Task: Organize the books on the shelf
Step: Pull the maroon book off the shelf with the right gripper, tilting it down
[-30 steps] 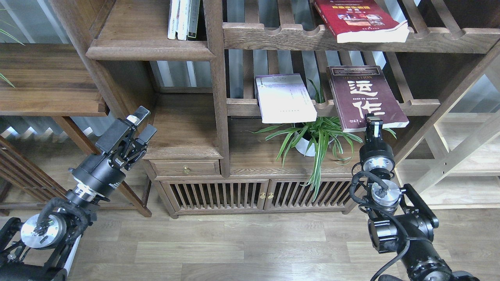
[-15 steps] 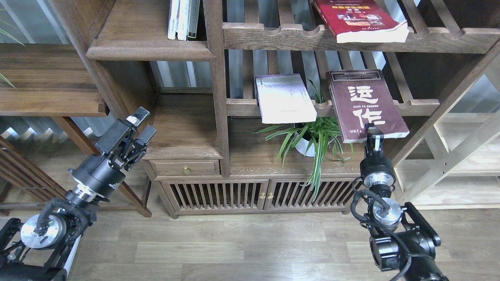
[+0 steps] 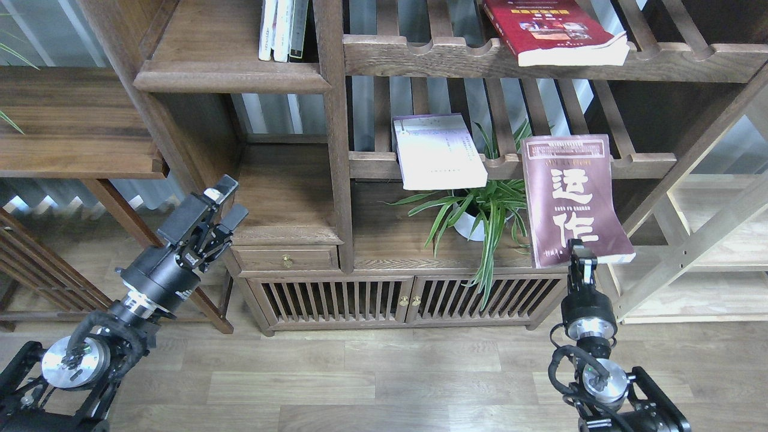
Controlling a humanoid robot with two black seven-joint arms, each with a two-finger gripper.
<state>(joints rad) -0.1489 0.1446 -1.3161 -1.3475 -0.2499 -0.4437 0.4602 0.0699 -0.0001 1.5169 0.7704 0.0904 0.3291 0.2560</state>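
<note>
Leaves of a green potted plant (image 3: 480, 207) are spreading just left of the maroon paperback with white characters (image 3: 573, 201), which the right gripper (image 3: 581, 259) is pinching by its lower edge. Left gripper (image 3: 223, 202) is hanging parted, empty. Red thick book (image 3: 552, 30) is getting cropped above.

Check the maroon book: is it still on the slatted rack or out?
Still partly on the rack. The maroon book is pinched at its near edge by the right tool and leans on the front rail of the slatted rack.
</note>
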